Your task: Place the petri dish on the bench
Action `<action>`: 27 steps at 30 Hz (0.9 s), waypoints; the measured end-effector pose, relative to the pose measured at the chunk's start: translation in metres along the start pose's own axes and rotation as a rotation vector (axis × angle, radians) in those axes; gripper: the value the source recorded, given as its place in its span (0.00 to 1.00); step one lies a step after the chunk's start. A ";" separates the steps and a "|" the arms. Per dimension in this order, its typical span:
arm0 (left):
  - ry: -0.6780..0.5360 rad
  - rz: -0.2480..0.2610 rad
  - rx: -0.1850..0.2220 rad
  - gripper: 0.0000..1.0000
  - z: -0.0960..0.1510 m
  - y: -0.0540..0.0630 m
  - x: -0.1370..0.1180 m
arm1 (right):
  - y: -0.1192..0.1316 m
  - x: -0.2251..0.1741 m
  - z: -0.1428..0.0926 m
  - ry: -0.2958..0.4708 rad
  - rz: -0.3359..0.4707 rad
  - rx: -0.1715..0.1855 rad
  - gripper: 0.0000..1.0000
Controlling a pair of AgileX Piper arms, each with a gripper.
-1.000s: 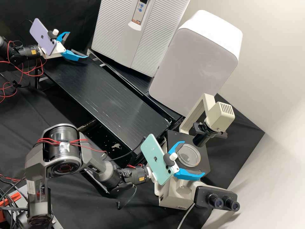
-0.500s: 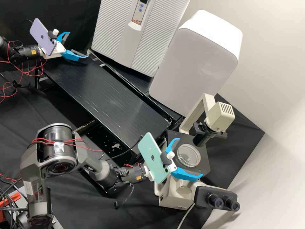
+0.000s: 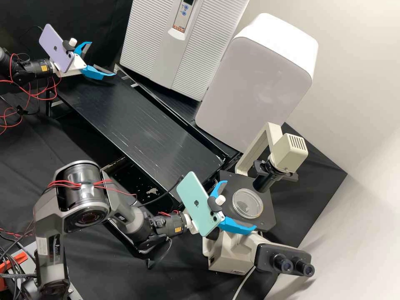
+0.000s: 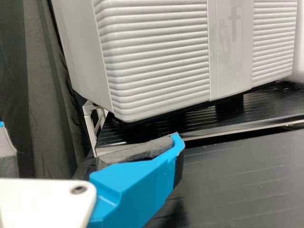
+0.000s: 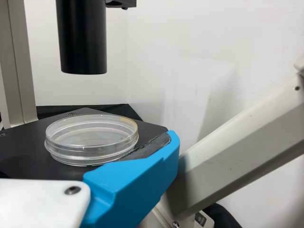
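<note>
My left pincer (image 3: 102,58), right pincer (image 3: 240,205) both open; right's sideways swing could knock petri dish (image 3: 248,203), lower right, off microscope stage (image 3: 268,216).

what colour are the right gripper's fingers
Bright blue with dark grey pads; the high view shows the right gripper best.

Right arm (image 3: 118,208): dark grey housings, black wrist (image 3: 166,226), red wires (image 3: 66,182), mint-green phone (image 3: 193,204). Left arm (image 3: 21,71): looped red wires (image 3: 41,98), orange label (image 3: 44,68), lilac phone (image 3: 54,48). Both: white plates (image 5: 38,204), screws (image 5: 72,190), blue fingers (image 3: 237,226), grey pads (image 4: 137,151).
</note>
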 end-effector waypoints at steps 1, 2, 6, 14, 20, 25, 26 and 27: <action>0.000 0.000 0.000 1.00 0.000 0.000 0.000 | -0.001 0.000 0.001 0.000 0.000 0.000 1.00; 0.000 0.000 0.000 1.00 0.000 0.000 0.000 | -0.002 0.001 0.002 -0.002 -0.002 0.000 1.00; 0.000 0.000 0.000 1.00 0.000 0.000 0.000 | -0.005 0.002 0.006 -0.012 -0.012 0.001 1.00; 0.000 0.000 0.000 1.00 0.000 0.000 0.000 | -0.002 0.010 0.003 0.001 0.004 -0.001 1.00; 0.000 0.000 0.000 1.00 0.000 0.000 0.000 | 0.000 0.014 0.005 -0.004 0.011 -0.001 1.00; 0.000 0.000 0.000 1.00 0.000 0.000 0.000 | 0.000 0.016 0.006 -0.005 0.011 -0.019 1.00; 0.000 0.000 0.000 1.00 0.000 0.000 0.000 | -0.001 0.016 0.006 -0.004 0.008 -0.023 1.00; 0.000 0.000 0.000 1.00 0.000 0.000 0.000 | -0.002 0.017 0.006 -0.002 0.003 -0.025 1.00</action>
